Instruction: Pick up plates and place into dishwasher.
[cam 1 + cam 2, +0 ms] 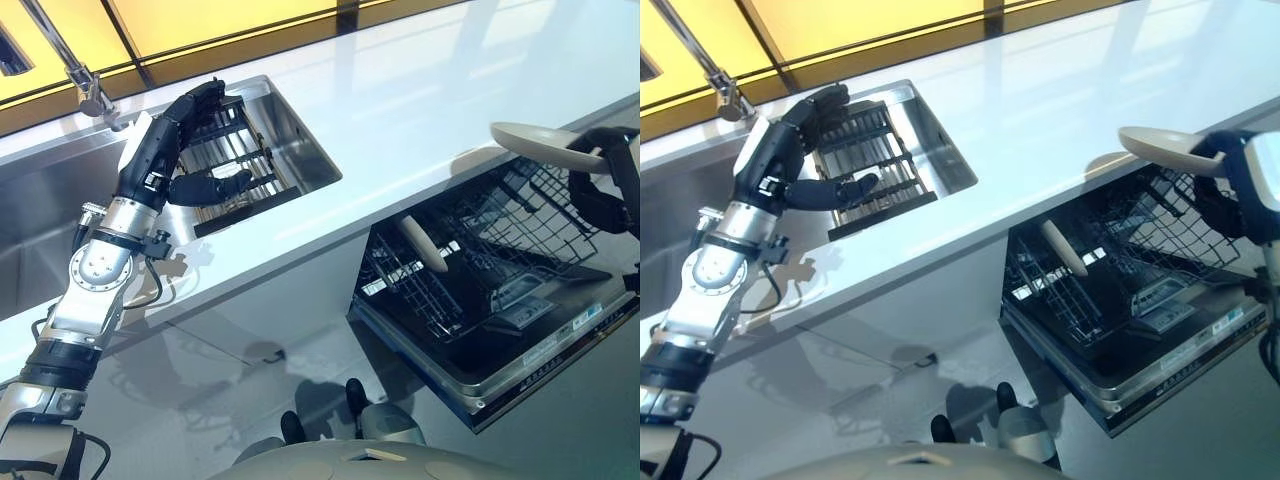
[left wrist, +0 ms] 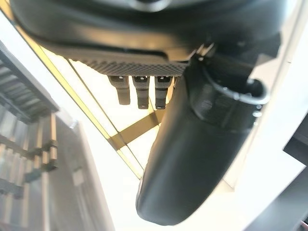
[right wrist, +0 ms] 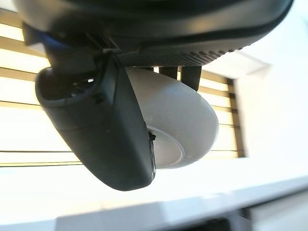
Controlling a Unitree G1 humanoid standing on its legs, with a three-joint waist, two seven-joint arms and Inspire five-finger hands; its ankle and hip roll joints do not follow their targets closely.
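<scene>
— What's the right hand (image 1: 612,172) doing?

— It's clamped on the rim of a pale plate (image 1: 535,140), thumb across it, holding it steeply tilted above the open dishwasher's (image 1: 520,360) wire rack (image 1: 470,250).

— And the left hand (image 1: 175,150)?

— Relaxed, fingers spread and holding nothing, raised over the drying rack (image 1: 235,160) in the sink (image 1: 300,135) set in the white counter (image 1: 420,90).

— So which step is this?

— Carrying, I'd say — one plate (image 1: 425,245) already stands in the rack. Next the held plate probably has to come down on edge into a free slot beside that one.
</scene>
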